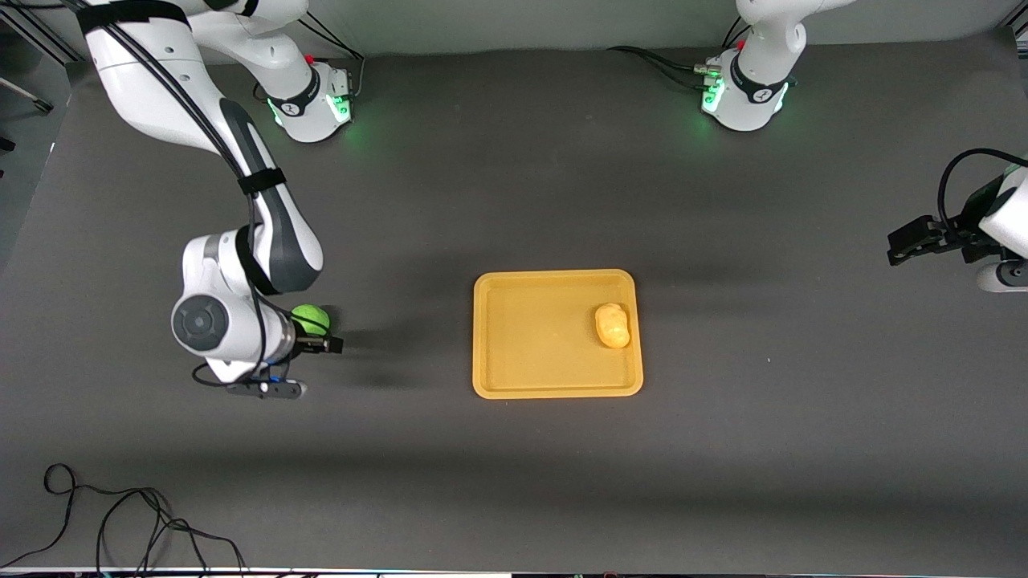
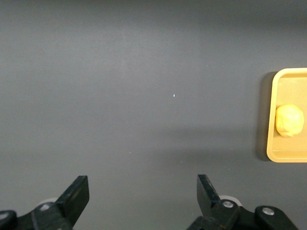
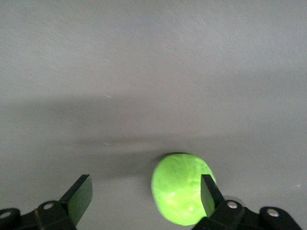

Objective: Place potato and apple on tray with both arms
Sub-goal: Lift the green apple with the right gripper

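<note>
The orange-yellow tray (image 1: 530, 337) lies mid-table. The yellow potato (image 1: 613, 325) lies in it, at the side toward the left arm's end; the left wrist view shows both the tray (image 2: 288, 154) and the potato (image 2: 289, 120). The green apple (image 1: 311, 319) sits on the table toward the right arm's end. My right gripper (image 1: 318, 331) is still above the apple, open. In the right wrist view the apple (image 3: 180, 194) lies below the open jaws of the right gripper (image 3: 144, 196), partly hidden behind the right-hand finger. My left gripper (image 1: 911, 241) waits open and empty over the table's left-arm end, as the left wrist view (image 2: 142, 191) shows.
The table is covered with a dark grey mat (image 1: 514, 201). A loose black cable (image 1: 120, 522) lies at the table edge nearest the front camera, toward the right arm's end. The two arm bases (image 1: 313, 104) (image 1: 743, 92) stand at the edge farthest from the front camera.
</note>
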`<state>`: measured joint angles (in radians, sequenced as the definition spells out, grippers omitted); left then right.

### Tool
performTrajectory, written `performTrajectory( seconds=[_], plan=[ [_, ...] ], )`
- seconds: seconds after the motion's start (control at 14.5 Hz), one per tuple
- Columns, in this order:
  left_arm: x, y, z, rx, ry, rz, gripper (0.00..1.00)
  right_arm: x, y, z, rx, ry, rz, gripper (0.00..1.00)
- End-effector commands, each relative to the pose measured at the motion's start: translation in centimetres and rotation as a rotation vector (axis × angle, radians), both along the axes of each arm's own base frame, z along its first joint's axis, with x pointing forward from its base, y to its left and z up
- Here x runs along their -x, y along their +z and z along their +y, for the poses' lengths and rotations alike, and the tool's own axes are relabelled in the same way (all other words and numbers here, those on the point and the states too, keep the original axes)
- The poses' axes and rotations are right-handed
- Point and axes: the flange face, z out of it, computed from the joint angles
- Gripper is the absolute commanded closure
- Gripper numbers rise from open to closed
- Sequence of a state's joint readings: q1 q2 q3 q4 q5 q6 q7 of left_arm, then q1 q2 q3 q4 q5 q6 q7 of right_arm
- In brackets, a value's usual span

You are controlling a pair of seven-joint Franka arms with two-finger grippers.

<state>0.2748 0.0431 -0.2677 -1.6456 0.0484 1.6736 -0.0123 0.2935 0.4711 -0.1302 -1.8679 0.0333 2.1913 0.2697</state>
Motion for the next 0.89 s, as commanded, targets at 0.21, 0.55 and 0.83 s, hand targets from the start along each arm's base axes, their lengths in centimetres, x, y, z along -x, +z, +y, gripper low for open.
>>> performTrajectory(
  seconds=[0.21, 0.55, 0.83],
  plan=[
    [-0.6, -1.9, 0.3, -0.001, -0.006, -0.042, 0.00, 5.7, -3.9, -1.9, 0.007, 0.017, -0.039, 0.08],
    [-1.9, -3.7, 0.5, 0.004, -0.021, -0.072, 0.00, 5.1, -2.1, -1.5, -0.001, 0.013, -0.051, 0.85],
    [-1.1, -2.1, -0.8, -0.017, -0.033, -0.070, 0.00, -0.7, 6.9, 4.2, -0.071, -0.044, -0.033, 0.91]
  ],
)
